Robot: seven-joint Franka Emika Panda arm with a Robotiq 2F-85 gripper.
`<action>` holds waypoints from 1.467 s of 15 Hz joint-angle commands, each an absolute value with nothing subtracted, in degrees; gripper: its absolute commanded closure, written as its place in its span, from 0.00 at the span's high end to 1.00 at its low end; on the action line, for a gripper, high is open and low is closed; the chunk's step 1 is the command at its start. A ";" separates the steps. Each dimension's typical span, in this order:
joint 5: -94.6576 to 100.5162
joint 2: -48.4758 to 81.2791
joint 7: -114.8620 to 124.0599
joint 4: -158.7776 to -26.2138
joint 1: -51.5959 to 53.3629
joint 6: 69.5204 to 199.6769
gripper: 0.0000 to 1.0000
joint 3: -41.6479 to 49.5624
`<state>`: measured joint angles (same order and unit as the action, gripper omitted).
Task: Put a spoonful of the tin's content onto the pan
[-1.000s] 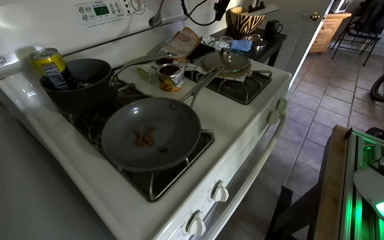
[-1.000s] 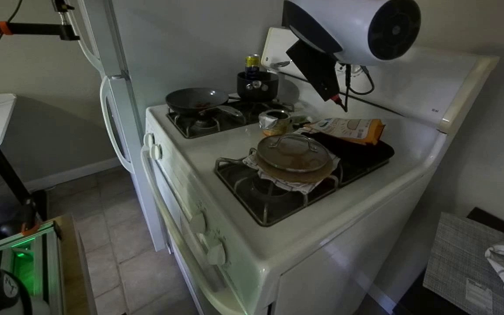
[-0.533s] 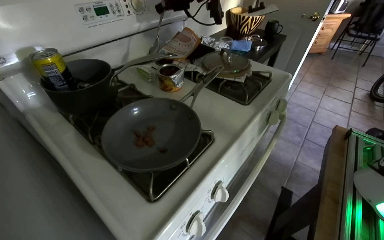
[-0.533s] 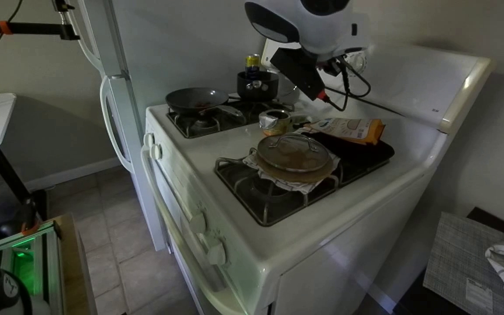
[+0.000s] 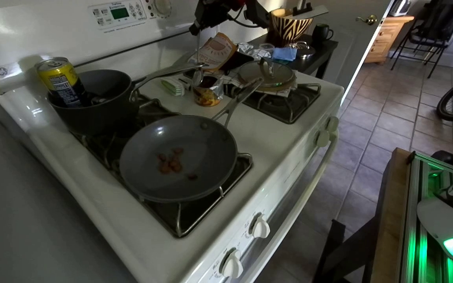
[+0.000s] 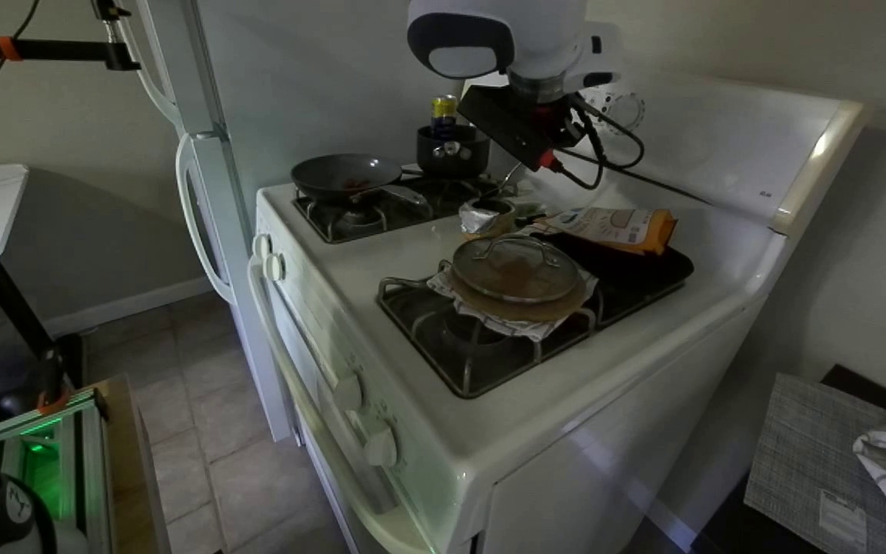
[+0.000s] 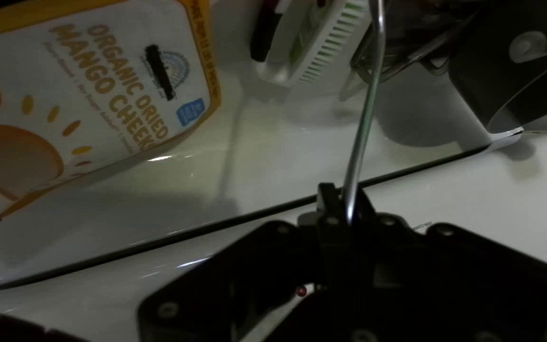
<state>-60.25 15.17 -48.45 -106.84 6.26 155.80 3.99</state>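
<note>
The tin stands on the white stovetop with its foil lid peeled back; it also shows in an exterior view. Its inside is dark. The pan sits on the front burner and holds several reddish-brown bits; the pan also shows in an exterior view. My gripper is shut on the thin metal handle of a spoon. The spoon hangs down with its bowl at the tin's rim; I cannot tell if it is inside. The bowl is out of the wrist view.
A black pot with a yellow can stands behind the pan. A mango bag and a green-white brush lie near the tin. A glass lid lies on the other front burner. The pan's handle passes close to the tin.
My gripper has come down with the spoon, from in front of the back panel to the tin. The tin has shifted slightly towards the right in both exterior views. The pan has not moved.
</note>
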 commanded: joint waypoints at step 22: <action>-57.99 15.05 -58.40 -104.91 -1.90 144.83 0.02 0.68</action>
